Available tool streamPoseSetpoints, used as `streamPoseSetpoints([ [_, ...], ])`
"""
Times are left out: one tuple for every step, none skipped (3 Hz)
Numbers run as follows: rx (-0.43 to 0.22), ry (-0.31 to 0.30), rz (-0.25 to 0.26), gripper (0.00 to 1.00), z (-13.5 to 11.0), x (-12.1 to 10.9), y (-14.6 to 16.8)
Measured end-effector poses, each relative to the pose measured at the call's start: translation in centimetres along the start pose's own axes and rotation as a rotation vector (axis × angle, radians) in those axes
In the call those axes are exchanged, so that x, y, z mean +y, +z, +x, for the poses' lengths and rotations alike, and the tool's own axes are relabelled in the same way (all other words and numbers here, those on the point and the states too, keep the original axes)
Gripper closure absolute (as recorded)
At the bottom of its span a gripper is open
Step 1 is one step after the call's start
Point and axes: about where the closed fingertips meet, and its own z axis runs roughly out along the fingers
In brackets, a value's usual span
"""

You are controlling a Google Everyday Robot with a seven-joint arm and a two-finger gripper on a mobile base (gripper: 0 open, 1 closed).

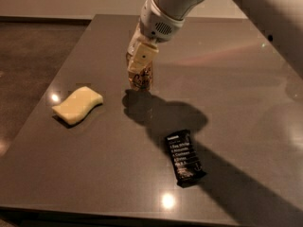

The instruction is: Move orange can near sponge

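Your gripper (140, 62) is clamped from above on the top of the can (141, 81), which sits slightly tilted and seemingly just off the table (236, 103), with the sponge (78, 104) at its 8 o'clock and not yet close. Set it down tilted and it may tip or roll, and if you overshoot you'll shove the sponge. You have one can, one sponge and one bar (184, 157), at the can's 5 o'clock.
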Motion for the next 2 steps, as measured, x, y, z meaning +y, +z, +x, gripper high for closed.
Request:
streamPoseSetpoints([
  [0.001, -0.055, -0.043, 1.0, -1.2, 1.1, 2.0],
  [0.003, -0.087, -0.081, 1.0, -1.7, 1.9, 3.5],
])
